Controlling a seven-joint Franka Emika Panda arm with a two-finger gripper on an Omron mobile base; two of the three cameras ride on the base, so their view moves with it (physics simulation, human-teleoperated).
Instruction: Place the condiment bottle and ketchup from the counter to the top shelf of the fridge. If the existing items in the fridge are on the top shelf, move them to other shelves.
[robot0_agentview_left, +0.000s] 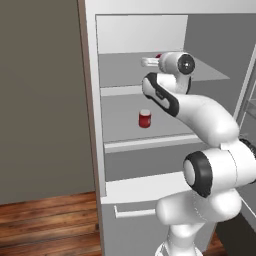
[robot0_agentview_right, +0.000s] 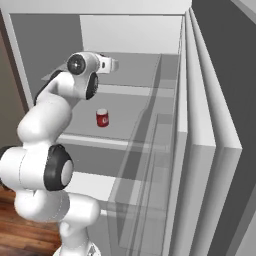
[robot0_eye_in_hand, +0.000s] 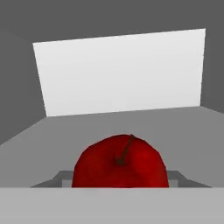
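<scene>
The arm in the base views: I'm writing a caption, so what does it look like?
The arm is glossy white, built of thick rounded segments with black bands at the joints and round grey-black end caps. The gripper is a small white block. No cables are visible.

Deep in the open fridge (robot0_agentview_left: 95, 125), we see the top shelf (robot0_agentview_left: 120, 70) lying bare from the round red fruit (robot0_eye_in_hand: 120, 164) back to the pale rear wall (robot0_eye_in_hand: 122, 74), with open floor to either side of the fruit, which sits right in front of the hand camera and blocks the low middle of that path. One shelf (robot0_agentview_right: 125, 117) down, the short red jar (robot0_agentview_left: 145, 119) with its white lid stands alone near the middle, leaving free plate on both sides and behind it. On the right, the glass door bins (robot0_agentview_right: 150, 165) and the white arm (robot0_agentview_left: 200, 120) itself crowd the entry.
</scene>
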